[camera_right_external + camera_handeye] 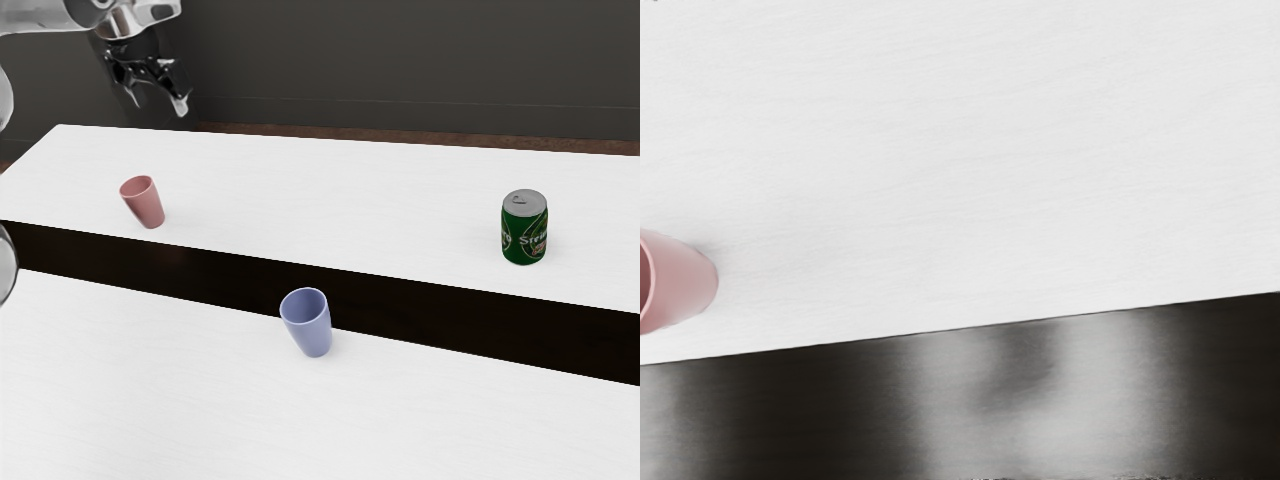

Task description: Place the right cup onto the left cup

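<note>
The table [420,420] has a white top with faint wood grain, and a glossy dark band [430,308] runs lengthwise between its two pale areas. In the wrist view, cloudy pale reflections lie across that band. Behind the table stands a dark grey wall [400,60], with a reddish-brown strip [400,132] along its foot.

The rose-pink tapered cup [146,204] sits on the far white area, toward the exterior view's left. It stands upright, its long axis vertical, the wide open mouth facing up and the narrower base down on the table. The periwinkle-blue tapered cup [312,328] stands on the near white area, just beside the dark band — it too is upright, mouth up, base down, its long axis vertical. The two cups are well apart, each resting on its own base.

On the far white area, toward the exterior view's right, a green metal drink can [524,232] with a silver lid also stands upright.

The black two-finger gripper [158,103] hangs at the exterior view's upper left, apart from both cups. It is released — its fingers stand apart with nothing between them.
</note>
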Tool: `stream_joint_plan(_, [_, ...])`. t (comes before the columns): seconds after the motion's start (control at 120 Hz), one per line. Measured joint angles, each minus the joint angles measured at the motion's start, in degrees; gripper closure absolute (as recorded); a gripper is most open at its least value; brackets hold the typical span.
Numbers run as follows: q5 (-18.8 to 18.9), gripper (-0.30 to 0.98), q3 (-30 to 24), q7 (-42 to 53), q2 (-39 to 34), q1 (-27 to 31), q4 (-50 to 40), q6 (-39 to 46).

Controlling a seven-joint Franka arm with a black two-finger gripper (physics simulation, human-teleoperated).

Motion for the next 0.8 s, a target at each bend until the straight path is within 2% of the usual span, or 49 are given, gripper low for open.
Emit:
stream_joint_plan(0.108, [0.0,0.01,-0.1,0.1,-0.8,-1.2,-1.4,-0.3])
stream_joint_plan(0.242, [-1.1,0.01,-3.3,-1.6,-1.1,-2.8,-4.6,0.4])
stream_joint_plan(0.55, [-2.2,0.01,-16.1,-21.4,-2.8,-7.6,-17.3,7.1])
stream_joint_plan(0.8, [-2.7,0.01,-20.4,-34.2,-4.5,-9.5,-28.6,16.8])
